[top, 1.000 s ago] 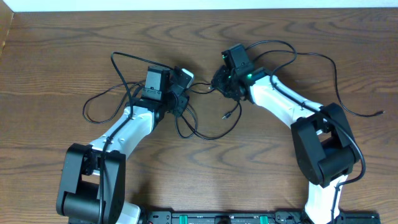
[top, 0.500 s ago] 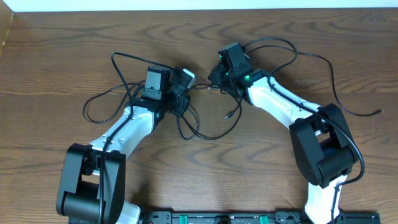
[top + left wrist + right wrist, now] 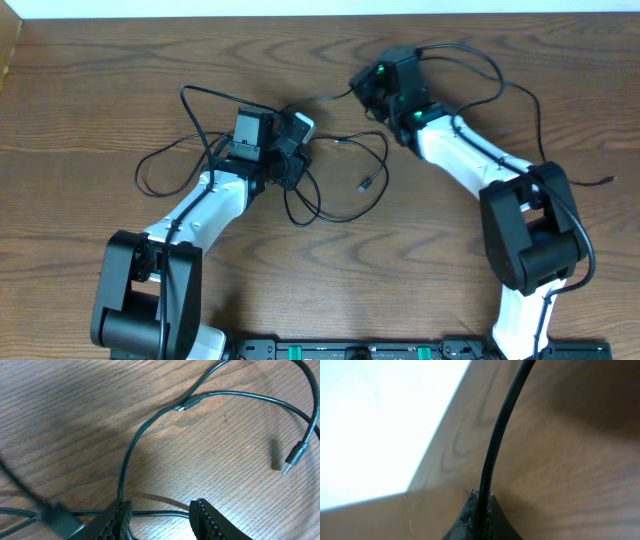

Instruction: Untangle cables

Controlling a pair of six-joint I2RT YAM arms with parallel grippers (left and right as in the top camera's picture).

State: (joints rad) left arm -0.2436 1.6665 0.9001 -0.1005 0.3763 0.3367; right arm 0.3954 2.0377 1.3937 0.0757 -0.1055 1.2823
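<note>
Cables (image 3: 345, 220) lie in a loose tangle on the wooden table (image 3: 90, 60), spread between and around the two arms. One black cord (image 3: 495, 445) is pinched in the right gripper (image 3: 480, 499), whose fingers are pressed together on it, and it rises straight from the tips. Overhead, that gripper (image 3: 365, 80) sits toward the far side of the table, and the cord leads from it toward the left gripper (image 3: 292, 160). The left gripper's fingers (image 3: 117, 520) stand apart and hold nothing. One cord crosses the table between them. Every cord seen is thin and black. Three plug ends show in the left wrist view: one plug (image 3: 291, 458) lies free, and another touches a crossing cord. The number of separate cords cannot be told.
</note>
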